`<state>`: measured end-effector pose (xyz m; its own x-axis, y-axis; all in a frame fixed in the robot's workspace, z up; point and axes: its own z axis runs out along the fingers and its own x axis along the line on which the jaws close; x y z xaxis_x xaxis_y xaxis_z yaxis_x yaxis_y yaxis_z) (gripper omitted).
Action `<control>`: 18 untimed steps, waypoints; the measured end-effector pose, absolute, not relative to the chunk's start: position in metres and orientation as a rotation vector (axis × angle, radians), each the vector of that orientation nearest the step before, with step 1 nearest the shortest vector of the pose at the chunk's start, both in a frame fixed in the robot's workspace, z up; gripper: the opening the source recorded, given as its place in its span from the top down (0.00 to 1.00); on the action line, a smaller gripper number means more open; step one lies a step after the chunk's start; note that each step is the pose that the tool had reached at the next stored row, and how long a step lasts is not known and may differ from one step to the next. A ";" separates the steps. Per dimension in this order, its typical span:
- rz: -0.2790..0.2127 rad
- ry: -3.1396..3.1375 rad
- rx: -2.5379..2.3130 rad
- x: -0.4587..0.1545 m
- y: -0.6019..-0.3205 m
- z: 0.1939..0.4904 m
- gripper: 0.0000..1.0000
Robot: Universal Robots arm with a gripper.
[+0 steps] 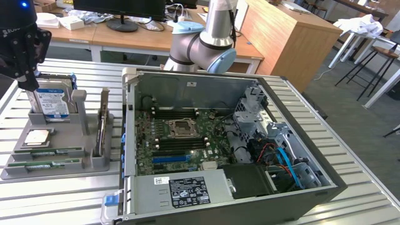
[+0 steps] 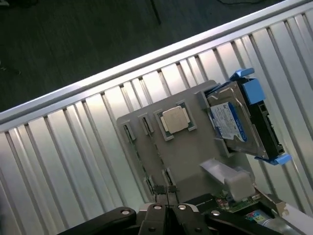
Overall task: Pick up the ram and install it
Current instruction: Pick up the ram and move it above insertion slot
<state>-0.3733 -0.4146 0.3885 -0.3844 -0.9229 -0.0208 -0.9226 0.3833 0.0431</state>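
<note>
Gripper hangs pinched shut and empty above the grey tray, while the ram sits in a tray slot: light, stiff, probably fragile, best taken by its long edges, off the chips.

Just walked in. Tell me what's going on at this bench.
A robot arm is working beside an open computer case. Its gripper, shut and holding nothing, hangs above a grey parts tray at the exterior view's left, close to the upright hard drive. The two ram sticks lie in their tray slots in front of the processor chip, so no ram has been picked up yet.
</note>
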 end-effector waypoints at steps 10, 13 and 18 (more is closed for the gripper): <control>-0.073 -2.436 1.966 -0.373 -0.415 0.388 0.90; -0.073 -2.379 2.032 -0.373 -0.415 0.388 0.90; -0.072 -2.284 2.135 -0.373 -0.415 0.388 0.90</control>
